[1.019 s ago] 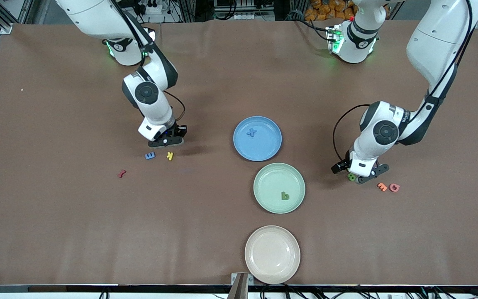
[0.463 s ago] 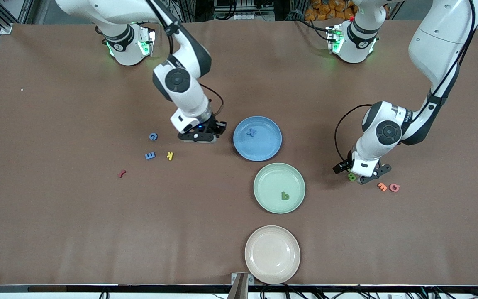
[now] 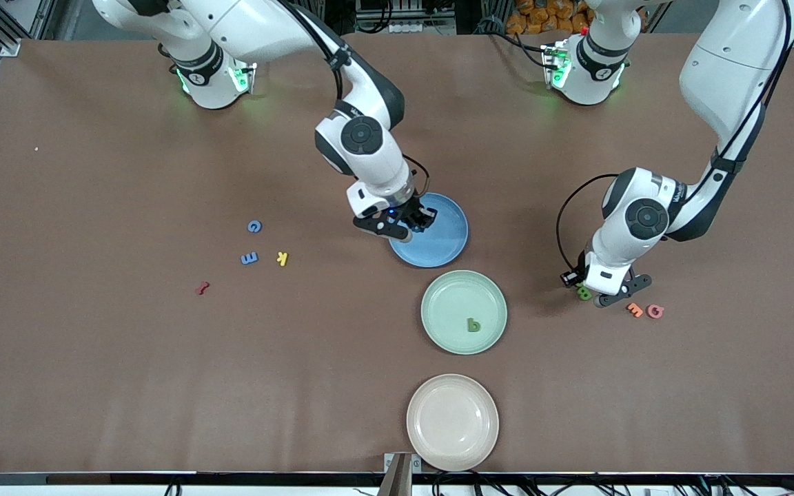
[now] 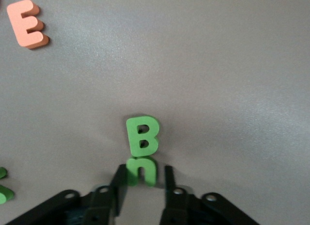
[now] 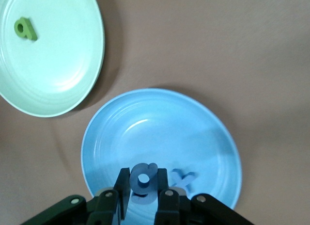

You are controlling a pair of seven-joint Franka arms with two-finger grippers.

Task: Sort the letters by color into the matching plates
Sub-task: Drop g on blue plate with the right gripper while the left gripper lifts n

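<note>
Brown surface (image 3: 94, 358) carries three plates. Over the blue plate (image 3: 446, 246) the right end effector (image 5: 144, 196) grips a blue letter (image 5: 143, 181); the left end effector (image 4: 141, 188), low beside a green B (image 4: 142, 136), is closing on a green n (image 4: 141, 170).

I see a brown table (image 3: 94, 386) — metal frame posts (image 3: 4, 27) and cables (image 3: 404, 21) along its top edge.
</note>
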